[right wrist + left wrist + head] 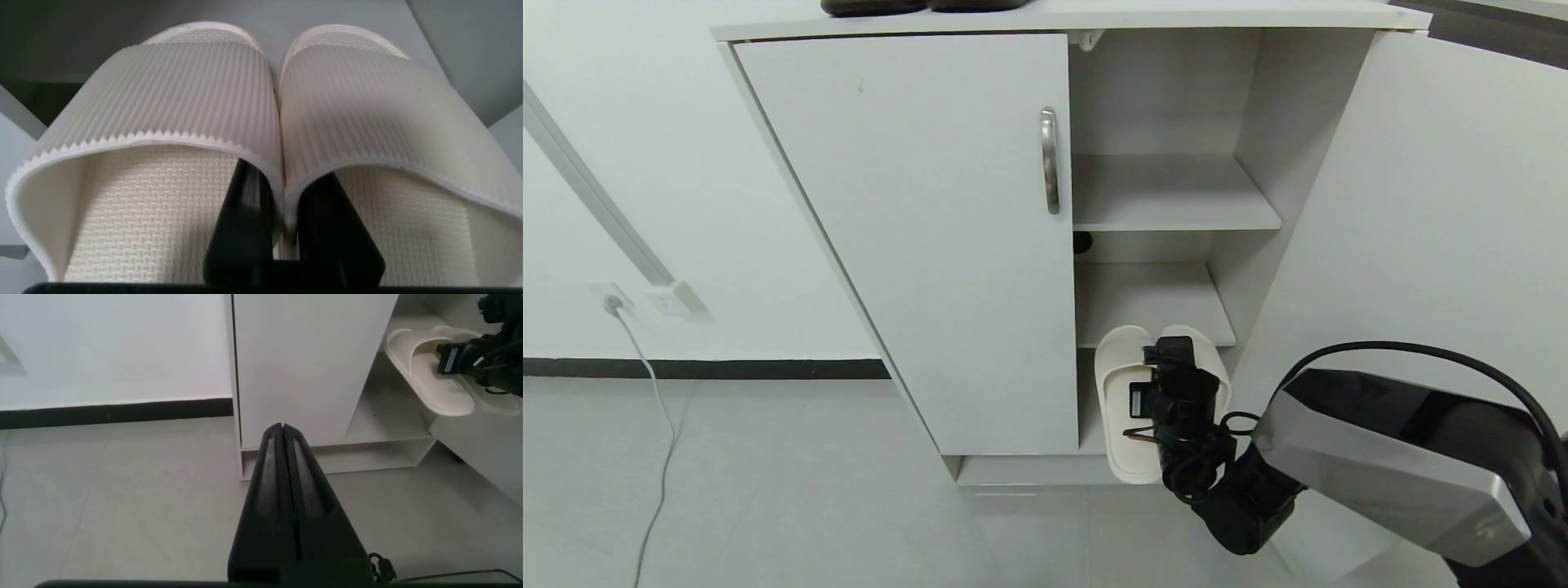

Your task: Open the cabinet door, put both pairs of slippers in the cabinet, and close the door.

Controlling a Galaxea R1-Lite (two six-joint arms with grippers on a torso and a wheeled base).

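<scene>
Found the cabinet [1217,15] half open: right door [1429,212] swung wide, left door [907,245] shut, with a metal handle [1049,159] upright along its inner edge. Saw two shelves [1168,196] stacked inside the open half.

Spotted the right gripper [1174,384] low in front of that opening, jaws clamped on the cream slippers [1119,408]. Made out, in the right wrist view, one dark finger [245,237] inside each slipper, pinching the two inner side walls together from the heel end, ribbed straps side by side. Placed the pair toes-first at the lower shelf, soles down, toes near the lower shelf's front edge and heels jutting out over the floor [809,506]. Judged it, from the left wrist view, held clear of the bottom board [380,425].

Saw the left gripper [282,431] low above the floor, jaws pressed together on nothing, aimed at the cabinet's base before the shut door.

Noticed a dark pair [923,5] lying on the cabinet's top, above the left door, cut by the frame edge. Noted a wall socket [609,298] well to the left, with a grey cable [654,382] trailing down onto the floor.
</scene>
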